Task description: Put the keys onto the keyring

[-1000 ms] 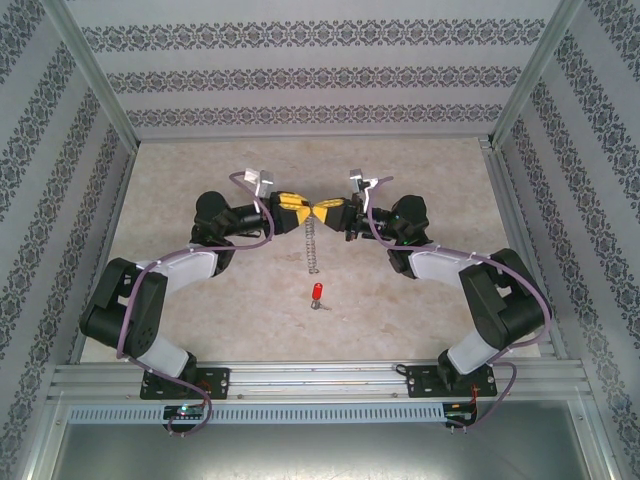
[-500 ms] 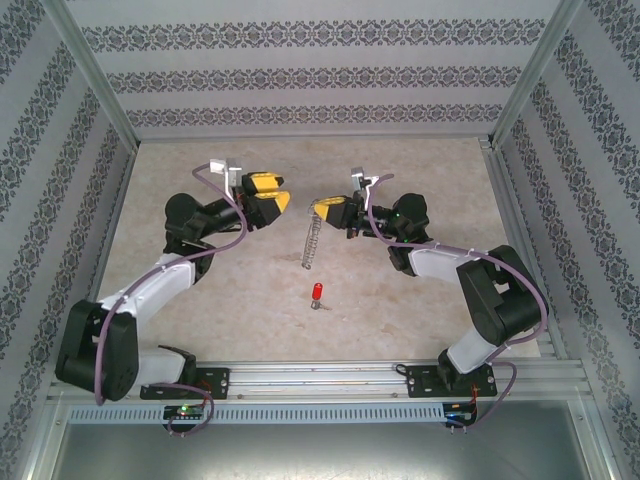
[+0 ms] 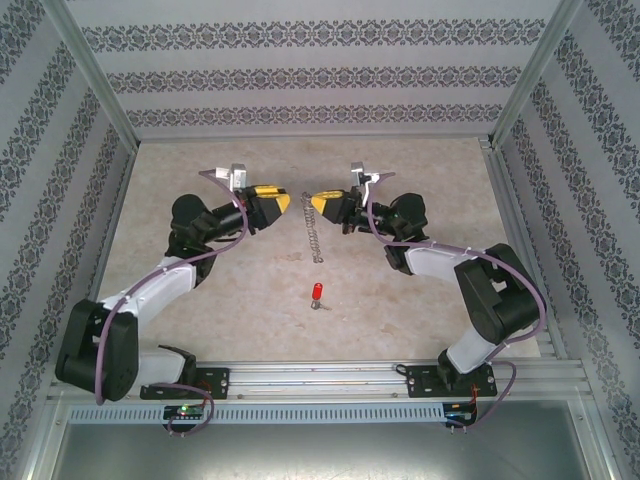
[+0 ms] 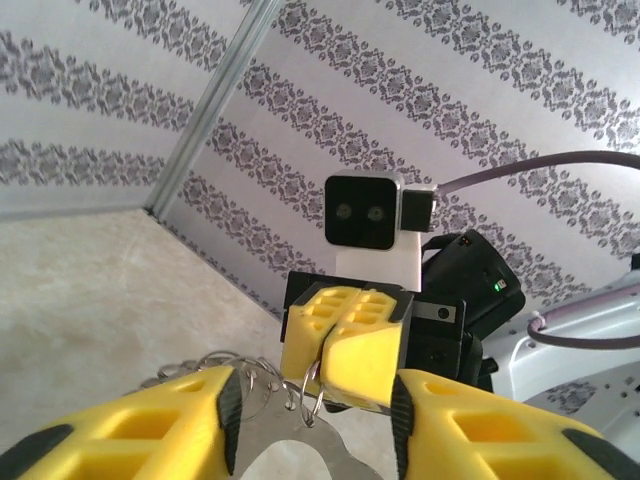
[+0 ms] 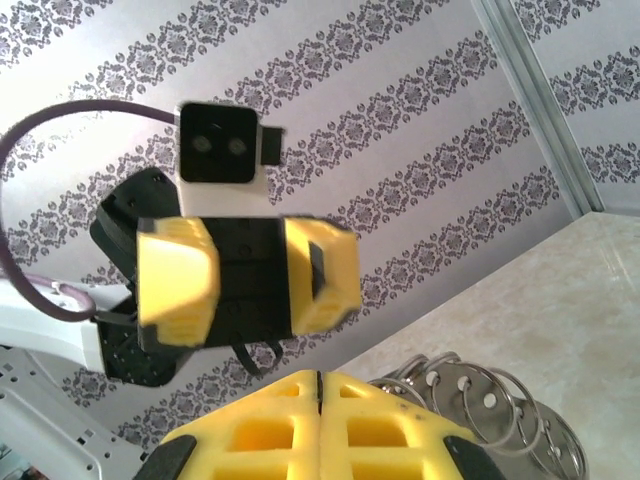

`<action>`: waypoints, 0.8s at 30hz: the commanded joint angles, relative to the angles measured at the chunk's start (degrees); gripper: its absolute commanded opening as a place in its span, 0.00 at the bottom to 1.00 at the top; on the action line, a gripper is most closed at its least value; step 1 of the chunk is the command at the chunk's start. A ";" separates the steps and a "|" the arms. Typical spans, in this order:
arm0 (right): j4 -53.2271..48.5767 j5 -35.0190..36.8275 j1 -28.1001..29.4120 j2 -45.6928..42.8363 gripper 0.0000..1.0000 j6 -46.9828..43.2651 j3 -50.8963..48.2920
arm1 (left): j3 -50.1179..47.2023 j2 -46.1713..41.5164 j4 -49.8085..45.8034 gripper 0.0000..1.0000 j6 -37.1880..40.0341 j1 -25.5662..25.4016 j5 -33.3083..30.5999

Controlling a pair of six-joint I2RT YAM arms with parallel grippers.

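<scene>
The keyring (image 3: 313, 235), a silvery metal strip strung with several small rings, hangs from my right gripper (image 3: 313, 207), which is shut on one of its top rings. In the right wrist view the rings (image 5: 490, 400) sit just right of my closed right gripper (image 5: 320, 380). My left gripper (image 3: 281, 206) faces it from the left, open and a short way off. In the left wrist view the keyring's plate (image 4: 290, 425) lies in the gap of my left gripper (image 4: 315, 420), with the right gripper (image 4: 335, 345) pinching a ring beyond. The red-headed key (image 3: 316, 292) lies on the table below.
Patterned walls and metal frame posts (image 3: 100, 90) close in the beige table (image 3: 420, 170) on three sides. An aluminium rail (image 3: 320, 378) runs along the near edge by the arm bases. Both arms are folded toward the middle.
The left gripper let go at the meeting point, drew back to the left and opened. The keyring stayed with the right gripper and has swung, its lower end now pointing right.
</scene>
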 commanded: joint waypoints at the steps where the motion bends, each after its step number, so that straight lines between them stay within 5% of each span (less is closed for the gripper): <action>1: 5.13 3.63 1.05 0.55 0.00 0.39 1.72 | -0.34 2.65 8.71 0.39 -7.56 -1.15 -0.88; 10: 5.12 8.23 1.53 1.77 0.00 0.78 2.22 | -1.72 5.80 15.85 0.33 -13.24 -2.56 -2.65; 24: 5.10 10.30 2.33 5.78 0.00 0.85 3.17 | -3.47 6.26 12.66 0.32 -9.62 -3.30 -3.67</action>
